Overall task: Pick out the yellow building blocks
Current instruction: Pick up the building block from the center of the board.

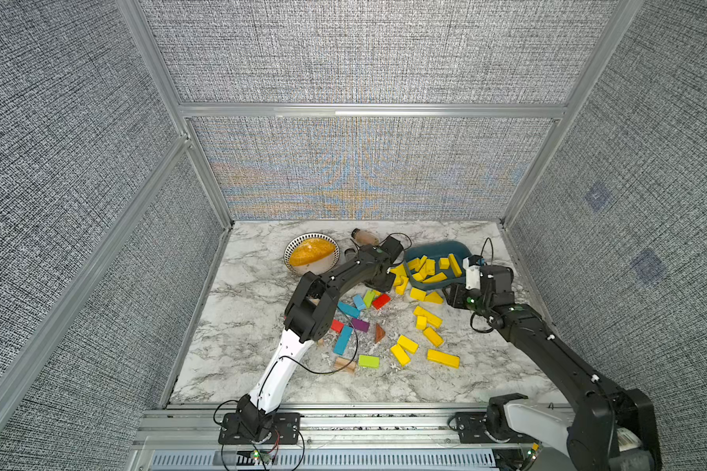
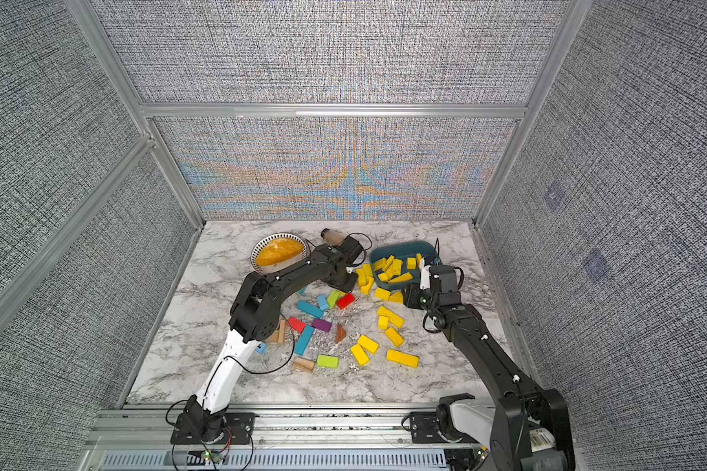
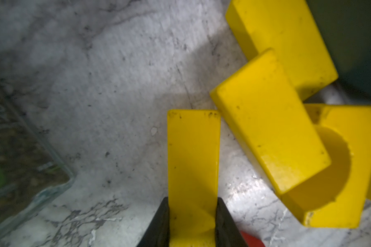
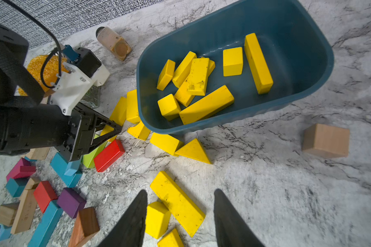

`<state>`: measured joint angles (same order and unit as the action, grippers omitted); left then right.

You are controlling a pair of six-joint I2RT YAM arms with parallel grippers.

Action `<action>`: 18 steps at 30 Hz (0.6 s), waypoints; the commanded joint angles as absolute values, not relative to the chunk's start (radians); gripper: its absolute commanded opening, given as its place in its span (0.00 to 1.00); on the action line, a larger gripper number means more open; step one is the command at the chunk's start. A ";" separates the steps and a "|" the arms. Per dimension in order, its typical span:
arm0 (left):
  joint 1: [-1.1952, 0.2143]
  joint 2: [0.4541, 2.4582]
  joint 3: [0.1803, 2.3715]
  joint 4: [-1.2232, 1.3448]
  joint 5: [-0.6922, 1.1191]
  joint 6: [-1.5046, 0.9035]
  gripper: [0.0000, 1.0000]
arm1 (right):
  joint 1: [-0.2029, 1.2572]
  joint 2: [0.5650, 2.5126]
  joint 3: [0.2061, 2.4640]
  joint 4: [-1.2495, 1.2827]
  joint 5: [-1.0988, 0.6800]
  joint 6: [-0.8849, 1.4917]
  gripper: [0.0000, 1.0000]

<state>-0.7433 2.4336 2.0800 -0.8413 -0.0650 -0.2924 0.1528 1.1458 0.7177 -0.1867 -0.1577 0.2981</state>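
My left gripper (image 3: 193, 201) is shut on a yellow bar (image 3: 193, 149), low over the marble beside the blue bin (image 4: 308, 27). Two more yellow bars (image 3: 270, 132) and a yellow arch (image 3: 351, 171) lie jumbled right next to the held bar. In both top views the left gripper (image 1: 390, 274) (image 2: 350, 271) sits at the bin's left end. Several yellow building blocks (image 4: 206, 104) lie inside the bin. My right gripper (image 4: 180, 192) is open above a yellow bar (image 4: 177, 203) and a small yellow block (image 4: 156, 220). Other yellow blocks (image 1: 443, 358) are scattered on the table.
Red, blue, purple, lime-green and tan blocks (image 1: 350, 322) lie under the left arm. A patterned bowl (image 1: 290, 248) holding something orange and a jar lying on its side (image 1: 364, 235) are at the back. A tan cube (image 4: 326, 140) stands alone. A glass jar (image 3: 19, 160) is close to the left gripper.
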 commanded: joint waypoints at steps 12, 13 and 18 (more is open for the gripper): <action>-0.749 2.071 1.697 -0.472 -0.026 -0.276 0.12 | 0.145 1.117 0.784 -0.255 -0.304 0.264 0.52; -0.753 2.021 1.618 -0.397 -0.004 -0.287 0.12 | 0.148 1.117 0.787 -0.247 -0.334 0.272 0.52; -0.779 1.824 1.311 -0.075 0.079 -0.331 0.10 | 0.218 1.131 0.833 -0.196 -0.436 0.327 0.52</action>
<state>-0.7681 1.8771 1.3994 -0.3317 0.0135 -0.2977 0.1867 1.1267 0.8024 -0.2424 -0.3435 0.2916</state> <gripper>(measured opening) 0.309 0.517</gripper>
